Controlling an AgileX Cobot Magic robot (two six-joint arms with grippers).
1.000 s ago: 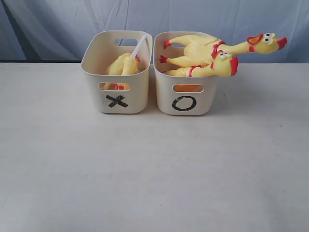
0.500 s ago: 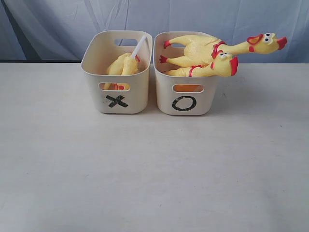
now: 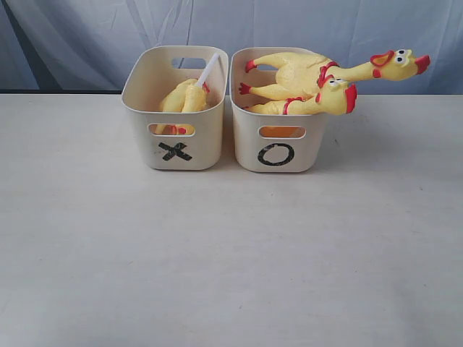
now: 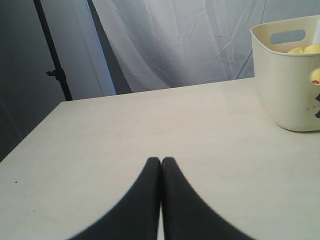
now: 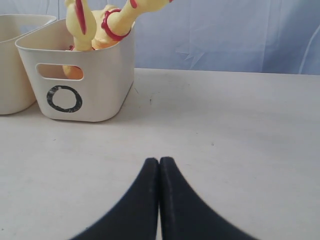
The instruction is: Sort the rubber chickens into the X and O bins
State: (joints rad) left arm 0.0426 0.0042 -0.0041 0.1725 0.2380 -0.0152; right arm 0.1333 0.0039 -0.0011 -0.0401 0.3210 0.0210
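The desk point(image 3: 231, 253) took up most of the exterior view, its pale top bare in front of the bins, and a bluish curtain point(image 3: 289, 22) hung behind it. Toward the back, the X bin point(image 3: 206, 148) and the O bin point(image 3: 249, 148) stood side by side, nearly touching, with their marks facing forward so each could be read. The O bin held two rubber chickens: the upper chicken point(image 3: 296, 69) lay across the rim with its neck and head hanging out to the right, being too long for the tub, and the lower chicken point(image 3: 311, 105) rested beneath it. Yellow chicken bodies point(image 3: 184, 97) sat folded down inside the X bin, their number unclear, with a white tube point(image 3: 210, 69) leaning up from them. With no chicken left on the desk, the sorting looked finished. This likely explained why the left arm's jaws and the right arm's jaws were each pressed closed on nothing, held low over bare desk, apart from the bins.
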